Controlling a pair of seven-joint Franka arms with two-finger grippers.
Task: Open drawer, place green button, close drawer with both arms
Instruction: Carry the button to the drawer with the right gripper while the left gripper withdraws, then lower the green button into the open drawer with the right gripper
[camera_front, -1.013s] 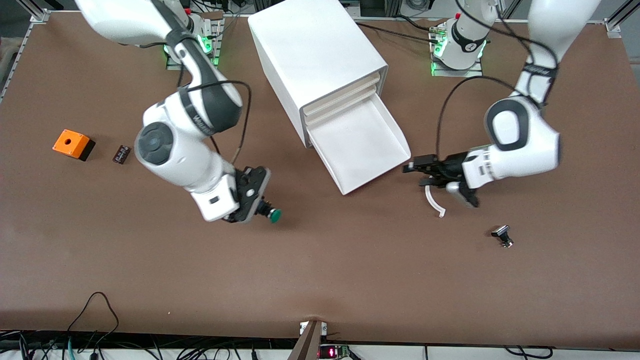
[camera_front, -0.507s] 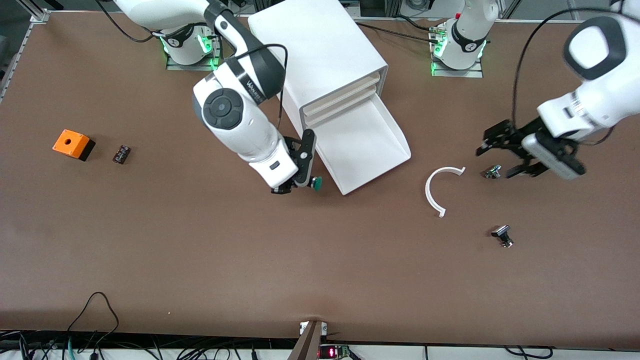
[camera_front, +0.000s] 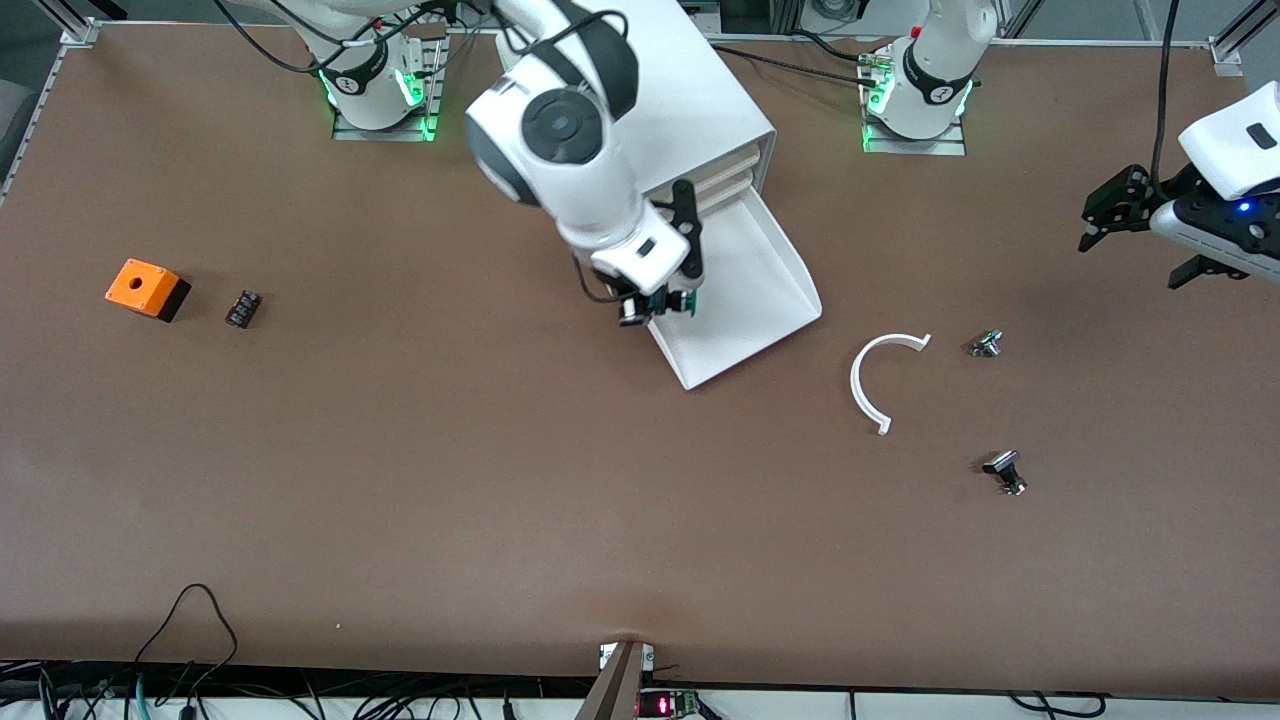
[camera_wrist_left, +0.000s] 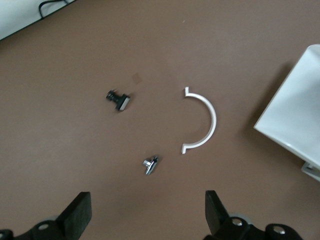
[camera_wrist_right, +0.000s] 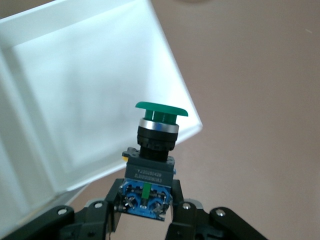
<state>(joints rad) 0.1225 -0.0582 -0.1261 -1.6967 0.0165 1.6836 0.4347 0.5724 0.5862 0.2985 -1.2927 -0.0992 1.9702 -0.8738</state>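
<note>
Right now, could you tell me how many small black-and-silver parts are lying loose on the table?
2, both toward the left arm's end: one part beside the white arc, the other part nearer the front camera. More may be hidden in the cabinet.

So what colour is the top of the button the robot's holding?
Green. The button cap shows best in the right wrist view.

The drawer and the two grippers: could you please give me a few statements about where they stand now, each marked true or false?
1. The right gripper is shut on the button. True.
2. The button lies on the drawer floor. False: it is held up over the drawer's edge.
3. The drawer is pulled out of the cabinet. True.
4. The left gripper holds the white curved piece. False: it is open and that piece lies on the table.
</note>
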